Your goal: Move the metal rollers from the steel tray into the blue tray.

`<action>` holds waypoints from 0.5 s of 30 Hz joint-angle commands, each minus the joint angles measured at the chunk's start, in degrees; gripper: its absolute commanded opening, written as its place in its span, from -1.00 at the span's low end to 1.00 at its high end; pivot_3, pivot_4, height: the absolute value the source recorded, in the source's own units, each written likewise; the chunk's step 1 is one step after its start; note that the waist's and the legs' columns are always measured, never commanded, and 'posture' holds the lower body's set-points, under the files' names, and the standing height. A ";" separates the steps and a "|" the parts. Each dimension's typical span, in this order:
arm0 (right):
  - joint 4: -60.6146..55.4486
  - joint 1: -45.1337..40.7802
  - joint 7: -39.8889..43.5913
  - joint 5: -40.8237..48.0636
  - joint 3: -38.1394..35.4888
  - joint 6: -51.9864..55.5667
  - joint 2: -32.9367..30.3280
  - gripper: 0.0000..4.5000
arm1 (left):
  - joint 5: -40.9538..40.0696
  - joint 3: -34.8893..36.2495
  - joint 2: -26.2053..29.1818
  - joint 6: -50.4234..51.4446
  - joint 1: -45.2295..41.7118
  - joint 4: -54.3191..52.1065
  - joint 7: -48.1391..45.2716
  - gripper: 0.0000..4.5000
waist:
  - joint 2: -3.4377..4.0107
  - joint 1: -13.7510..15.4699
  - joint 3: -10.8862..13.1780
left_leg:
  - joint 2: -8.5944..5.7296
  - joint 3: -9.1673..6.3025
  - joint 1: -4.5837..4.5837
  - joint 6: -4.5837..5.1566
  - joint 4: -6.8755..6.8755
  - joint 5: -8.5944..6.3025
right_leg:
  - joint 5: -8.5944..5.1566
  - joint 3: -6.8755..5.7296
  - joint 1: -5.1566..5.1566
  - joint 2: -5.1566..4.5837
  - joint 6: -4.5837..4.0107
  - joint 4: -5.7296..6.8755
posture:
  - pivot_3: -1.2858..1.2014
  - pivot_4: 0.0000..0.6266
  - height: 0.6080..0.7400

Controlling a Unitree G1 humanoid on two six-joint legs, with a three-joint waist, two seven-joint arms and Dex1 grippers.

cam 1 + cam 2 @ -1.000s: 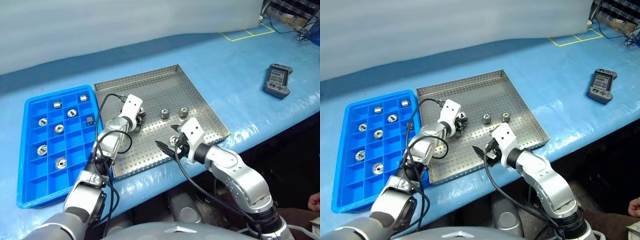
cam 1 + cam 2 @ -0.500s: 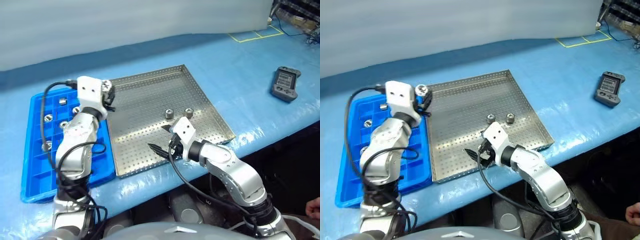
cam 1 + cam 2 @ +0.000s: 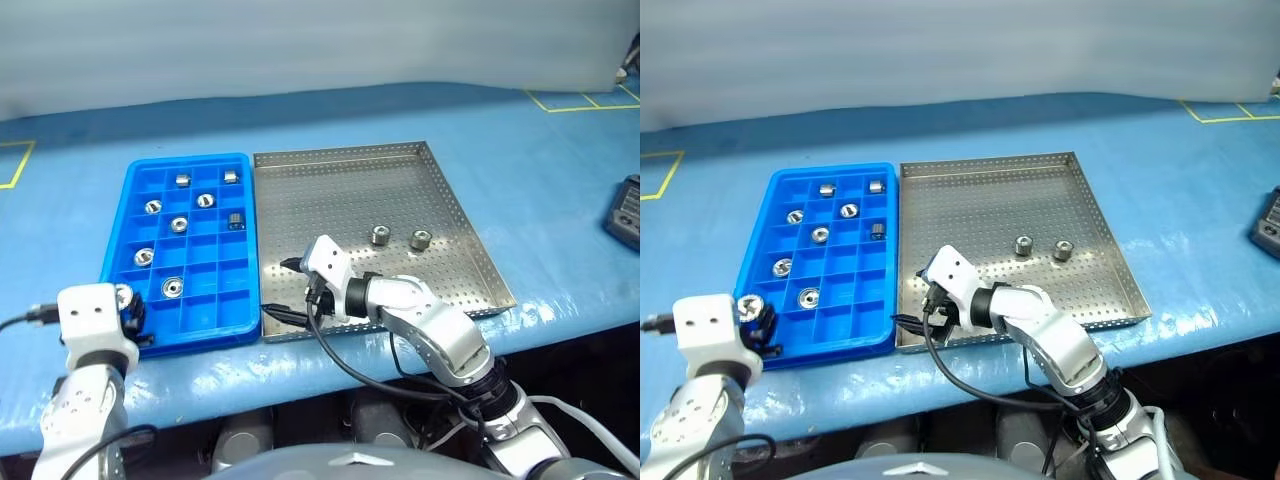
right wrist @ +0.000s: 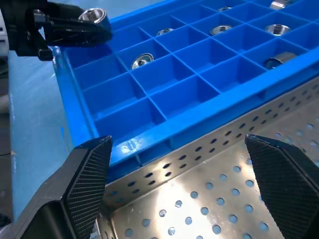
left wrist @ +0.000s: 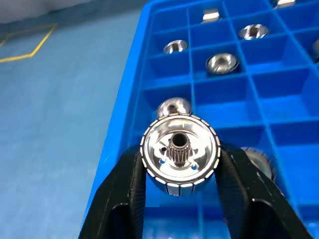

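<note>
Ribbed shiny roller (image 5: 180,154), gridded blue tray (image 5: 124,104)

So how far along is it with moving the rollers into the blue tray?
Eight rollers already sit in the blue tray cells. The left gripper is shut on another roller over the tray's near corner. Two rollers remain in the steel tray; the right gripper is open, empty.

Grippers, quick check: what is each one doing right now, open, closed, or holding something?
Left gripper: shut on a roller, over the blue tray.
Right gripper: open, holding nothing, over the steel tray.
</note>
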 commanded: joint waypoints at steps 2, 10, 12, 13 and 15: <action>0.82 -1.98 2.42 0.41 0.70 -2.13 0.72 1.00 | -0.01 2.02 -3.31 -3.05 3.91 -3.61 1.35 -0.25 | 0.01 0.98 0.00 | 0.00 -0.01 0.03 -0.01 0.00 0.01 | 0.00 -0.02 0.03 -0.01 -0.01 0.02 | 0.23 -0.52 1.00; 1.56 -2.46 3.43 -0.09 0.85 -2.60 1.06 1.00 | -0.75 0.76 -4.74 -6.00 4.80 -1.17 1.05 -0.25 | 0.06 1.63 -0.02 | 0.01 -0.03 0.01 -0.01 -0.04 0.01 | -0.05 -0.07 -0.01 0.01 -0.08 0.02 | 0.21 -0.52 1.00; 1.11 -2.00 3.09 -0.14 0.64 -2.37 0.92 1.00 | -1.32 1.08 -4.32 -5.93 3.23 -0.92 0.89 -0.25 | 0.06 1.62 -0.02 | 0.01 -0.03 0.01 -0.01 -0.04 0.01 | -0.05 -0.07 -0.01 0.01 -0.08 0.02 | 0.19 -0.52 1.00; 0.82 -1.71 2.89 -0.17 0.55 -2.26 0.82 1.00 | -1.50 1.16 -3.92 -5.89 2.49 -0.85 0.65 -0.25 | 0.06 1.60 -0.02 | 0.01 -0.03 0.01 -0.01 -0.03 0.01 | -0.05 -0.07 -0.01 0.00 -0.08 0.02 | 0.19 -0.52 1.00; 0.33 -1.23 2.47 -0.21 0.32 -2.04 0.68 1.00 | -2.07 1.54 -3.43 -5.44 1.01 -0.71 0.41 -0.25 | 0.06 1.51 -0.02 | 0.01 -0.04 0.01 -0.01 -0.03 0.01 | -0.05 -0.09 0.00 0.01 -0.08 0.03 | 0.17 -0.52 1.00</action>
